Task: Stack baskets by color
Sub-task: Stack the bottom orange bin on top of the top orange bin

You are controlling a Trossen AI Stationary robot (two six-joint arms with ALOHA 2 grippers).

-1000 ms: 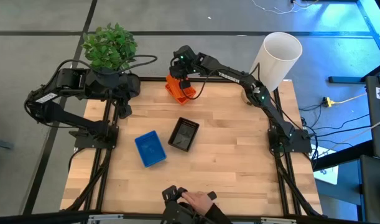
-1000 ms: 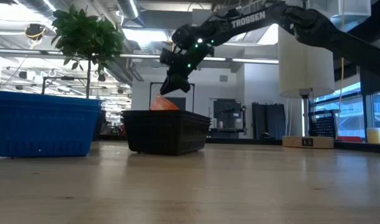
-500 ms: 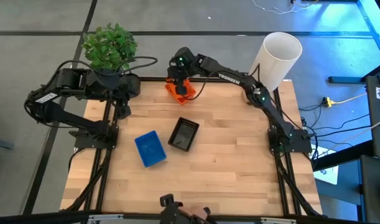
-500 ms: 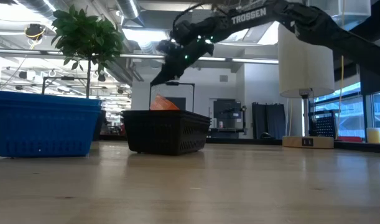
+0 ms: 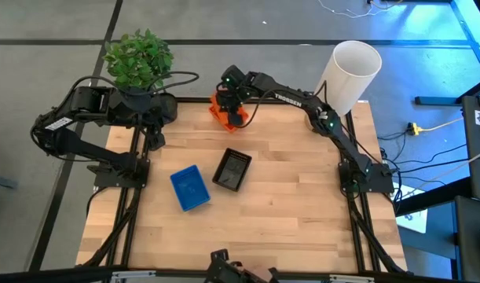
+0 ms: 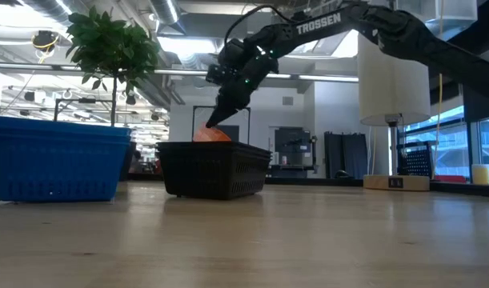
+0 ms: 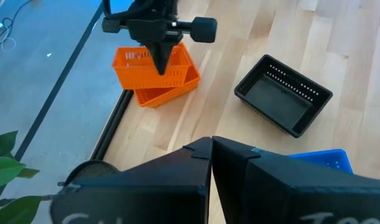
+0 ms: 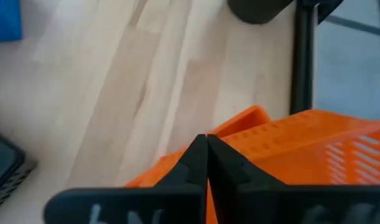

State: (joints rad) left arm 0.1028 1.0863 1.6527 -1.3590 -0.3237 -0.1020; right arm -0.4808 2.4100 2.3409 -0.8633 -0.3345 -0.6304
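Two orange baskets stand at the table's far edge. The upper one (image 7: 140, 70) sits askew and tilted in the lower one (image 7: 172, 93). My right gripper (image 7: 162, 68) is shut, pointing steeply down at the upper basket's long wall. A black basket (image 5: 232, 169) rests on its bottom at mid-table. A blue basket (image 5: 189, 187) rests to its left. My left gripper (image 7: 211, 152) waits shut above the far left corner, holding nothing. My right gripper sets its shut fingertips (image 8: 206, 146) against the upper orange basket's long wall (image 7: 171, 76), near that wall's middle. It comes slanting down from above. No wall shows between the fingers. The basket stays tilted, resting in the lower orange basket.
A potted plant (image 5: 137, 61) stands off the far left corner. A tall white lamp (image 5: 351, 72) stands off the far right corner. A dark object (image 5: 221, 258) shows at the near edge. The table's right half (image 5: 302, 189) is bare wood.
My right gripper has shut from wide open, rolled, and tipped down onto the orange baskets. The baskets stay where they were. A person's hand at the table's near edge has drawn back partly out of view.
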